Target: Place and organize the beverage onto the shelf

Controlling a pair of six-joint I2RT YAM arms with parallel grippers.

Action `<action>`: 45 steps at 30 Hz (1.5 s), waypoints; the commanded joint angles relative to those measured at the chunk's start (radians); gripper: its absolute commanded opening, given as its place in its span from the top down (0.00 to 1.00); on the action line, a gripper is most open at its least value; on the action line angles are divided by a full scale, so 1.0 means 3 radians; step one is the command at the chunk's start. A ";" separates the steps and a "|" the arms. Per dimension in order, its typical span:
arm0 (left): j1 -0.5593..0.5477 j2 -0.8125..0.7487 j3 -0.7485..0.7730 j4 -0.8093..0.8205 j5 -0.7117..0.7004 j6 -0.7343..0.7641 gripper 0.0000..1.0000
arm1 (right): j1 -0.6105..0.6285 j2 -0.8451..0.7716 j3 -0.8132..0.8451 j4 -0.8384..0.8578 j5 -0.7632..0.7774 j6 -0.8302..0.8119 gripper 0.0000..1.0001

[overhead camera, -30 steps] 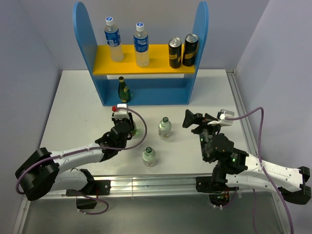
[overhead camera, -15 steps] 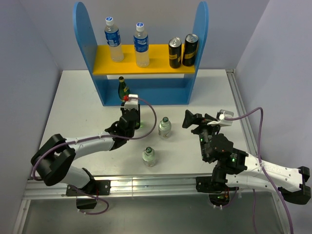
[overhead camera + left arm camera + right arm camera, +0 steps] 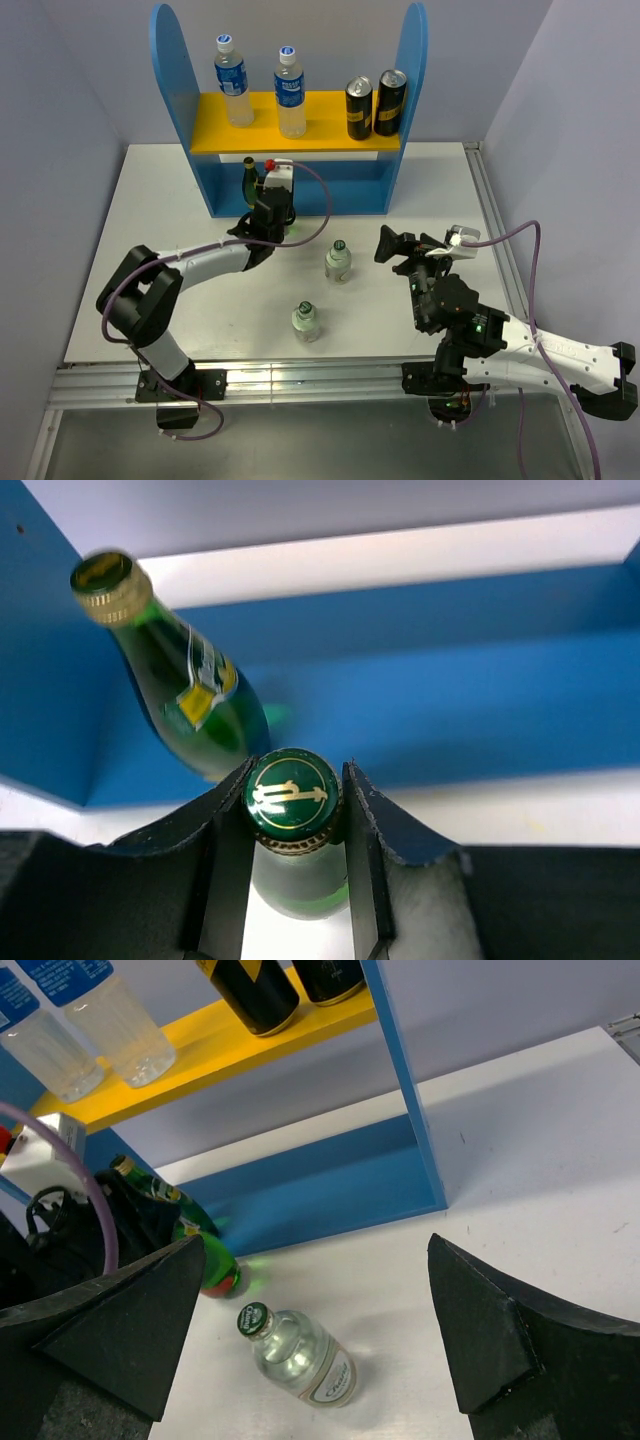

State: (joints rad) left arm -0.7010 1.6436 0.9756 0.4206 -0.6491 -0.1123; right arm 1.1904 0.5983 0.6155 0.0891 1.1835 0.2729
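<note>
The blue shelf holds two clear blue-label bottles on its yellow board. One dark green bottle stands on the blue base; it also shows in the left wrist view. My left gripper is shut on the neck of the second green bottle, just in front of the base and right of the first. Two short clear bottles stand on the table. My right gripper is open and empty, with the nearer short bottle below it.
Two black-and-gold cans stand at the right of the yellow board. The blue base is bare to the right of the green bottle. The left arm's cable loops in front of the shelf. The white table reaches to the shelf's right.
My left gripper has carried the green bottle from mid-table back to the front of the shelf's base, beside the other green bottle. The right arm has not moved.
</note>
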 commanded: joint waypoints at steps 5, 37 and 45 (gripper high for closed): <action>0.0168 0.0161 0.0537 0.0546 0.0113 0.0109 1.00 | -0.0026 0.0025 0.0004 0.0066 -0.0008 0.0108 0.01; 0.0608 0.0938 0.0481 0.2182 -0.0240 0.0338 1.00 | -0.0097 0.0306 0.0055 0.0122 -0.0248 0.0210 0.02; 0.0741 0.1081 0.0552 0.2172 -0.0219 0.0339 1.00 | -0.0113 0.0332 0.0055 0.0153 -0.0279 0.0210 0.02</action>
State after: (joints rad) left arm -0.4915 1.9621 1.0889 0.9695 -0.7017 -0.0277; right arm 1.1641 0.6945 0.6155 0.0902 1.1011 0.3214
